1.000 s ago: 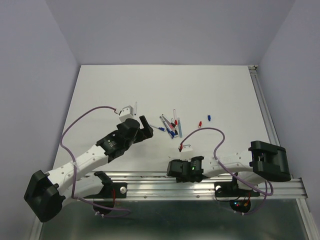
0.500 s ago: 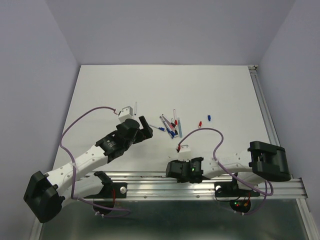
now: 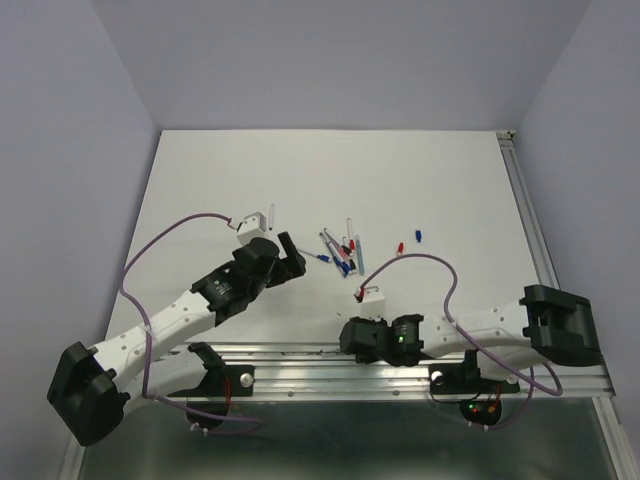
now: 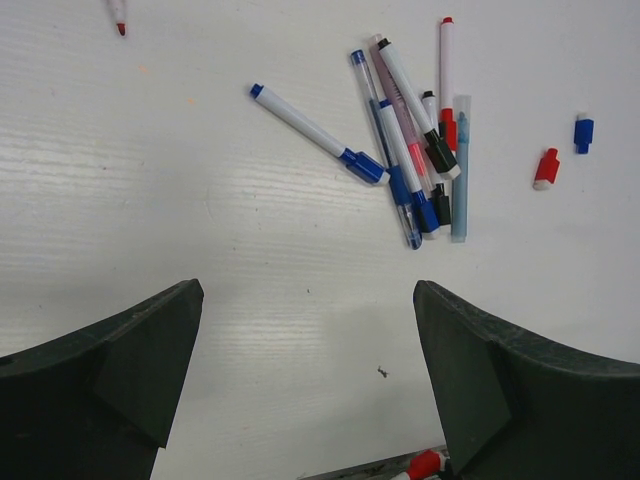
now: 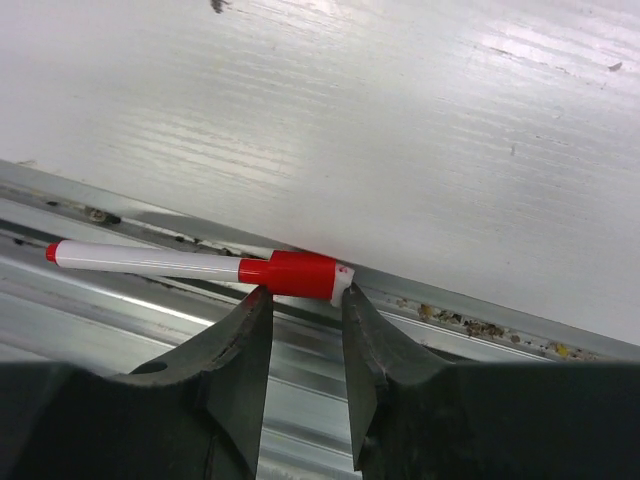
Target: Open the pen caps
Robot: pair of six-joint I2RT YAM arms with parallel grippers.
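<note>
A white pen with a red cap [image 5: 292,274] lies in the metal groove at the table's near edge. My right gripper [image 5: 303,292] [image 3: 352,335] hangs over it, jaws narrowed but apart. Its fingertips [image 5: 258,298] rest against the cap at either end, and the cap sits in the gap between them. Several pens [image 3: 342,255] [image 4: 415,150] lie heaped mid-table, with one blue-capped pen [image 4: 315,133] beside them. My left gripper [image 3: 290,255] [image 4: 308,295] hovers wide open just left of the heap, holding nothing.
A loose red cap [image 3: 399,247] [image 4: 546,168] and a loose blue cap [image 3: 418,236] [image 4: 584,131] lie right of the heap. Another thin pen [image 3: 271,213] lies behind the left gripper. The aluminium rail [image 3: 300,358] runs along the near edge.
The right gripper's jaws have narrowed over the red-capped pen at the rail, and the right arm has shifted a little to the right. The left arm has stayed put.
</note>
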